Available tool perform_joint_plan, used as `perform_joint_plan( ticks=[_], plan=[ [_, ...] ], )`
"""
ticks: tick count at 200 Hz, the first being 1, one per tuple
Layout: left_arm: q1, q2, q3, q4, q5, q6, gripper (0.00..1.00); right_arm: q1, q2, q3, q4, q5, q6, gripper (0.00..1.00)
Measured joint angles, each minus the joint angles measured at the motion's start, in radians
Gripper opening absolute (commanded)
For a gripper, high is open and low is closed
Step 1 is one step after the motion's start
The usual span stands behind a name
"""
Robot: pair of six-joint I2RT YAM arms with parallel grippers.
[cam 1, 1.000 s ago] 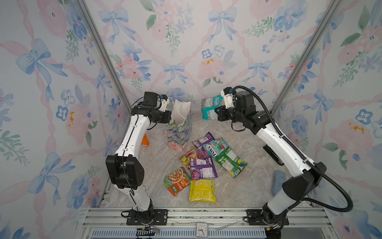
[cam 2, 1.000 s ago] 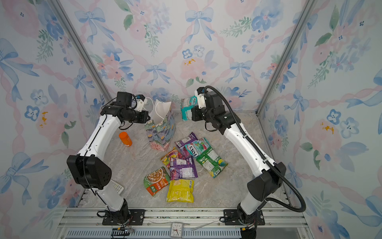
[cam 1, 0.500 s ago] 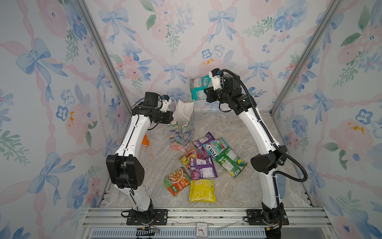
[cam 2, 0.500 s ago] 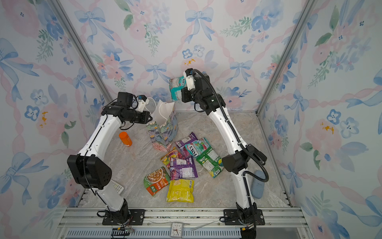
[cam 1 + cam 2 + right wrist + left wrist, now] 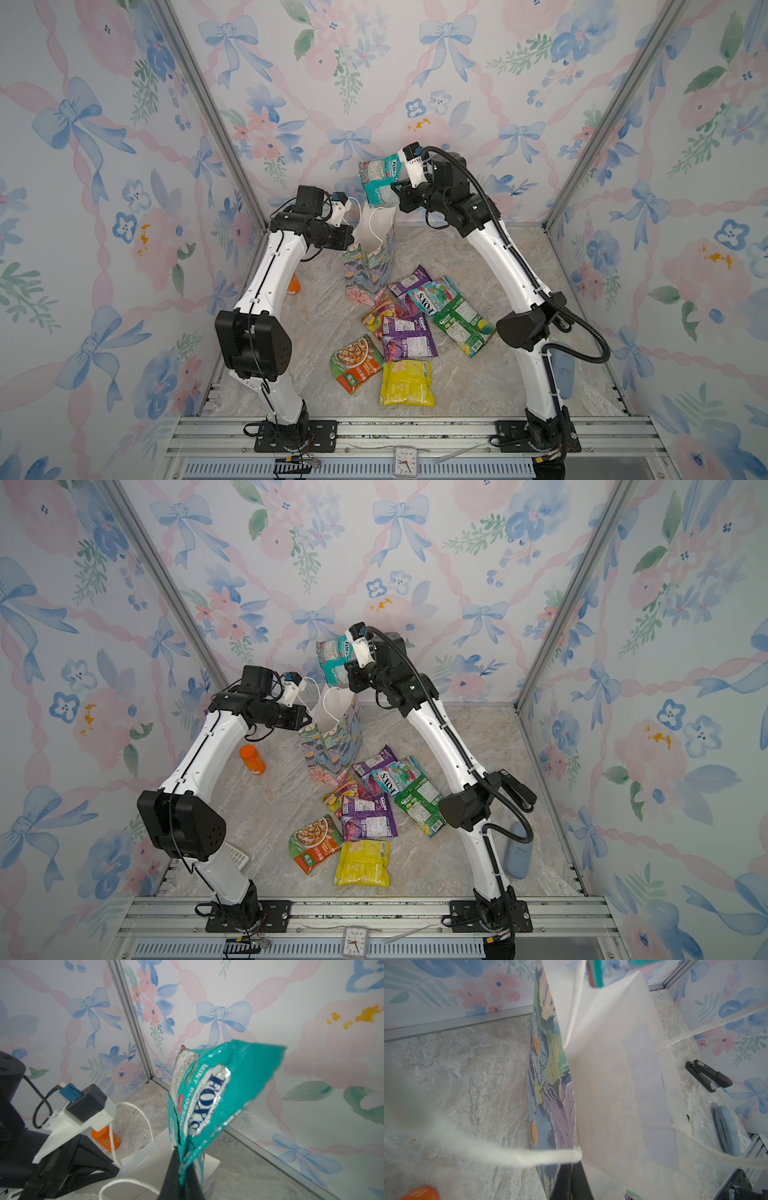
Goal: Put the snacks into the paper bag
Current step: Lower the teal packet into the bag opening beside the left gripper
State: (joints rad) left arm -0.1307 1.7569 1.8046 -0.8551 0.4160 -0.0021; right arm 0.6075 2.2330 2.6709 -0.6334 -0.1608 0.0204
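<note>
The teal packet (image 5: 379,179), made of crinkled glossy foil, hangs upright just above the mouth of the paper bag (image 5: 369,257), with one edge pinched between the black right fingers (image 5: 173,1176). The bag is stiff floral-printed paper with a white lining and cord handles (image 5: 143,1115). It stands near the far edge of the marbled surface (image 5: 457,257), and the left fingers (image 5: 563,1182) clamp its rim. The remaining flat packets (image 5: 409,332) overlap mid-surface. The bag's interior is washed out, so any contents cannot be made out.

Eight snacks (image 5: 409,340), one bag (image 5: 370,266), one bottle (image 5: 252,759), one stapler (image 5: 517,793).
</note>
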Motion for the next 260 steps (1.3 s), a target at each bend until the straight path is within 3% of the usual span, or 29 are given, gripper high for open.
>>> perform_joint_plan(
  ticks=[57, 102, 260],
  plan=[
    [0.000, 0.000, 0.000, 0.005, -0.033, 0.000, 0.00, 0.023, -0.045, -0.082, -0.091, -0.002, -0.029, 0.00],
    [0.000, 0.000, 0.000, 0.014, -0.076, -0.002, 0.00, 0.038, -0.121, -0.167, -0.146, 0.070, -0.073, 0.00],
    [0.000, 0.000, 0.025, 0.018, -0.189, -0.020, 0.00, 0.097, -0.147, -0.164, -0.375, 0.106, -0.260, 0.00]
  ],
)
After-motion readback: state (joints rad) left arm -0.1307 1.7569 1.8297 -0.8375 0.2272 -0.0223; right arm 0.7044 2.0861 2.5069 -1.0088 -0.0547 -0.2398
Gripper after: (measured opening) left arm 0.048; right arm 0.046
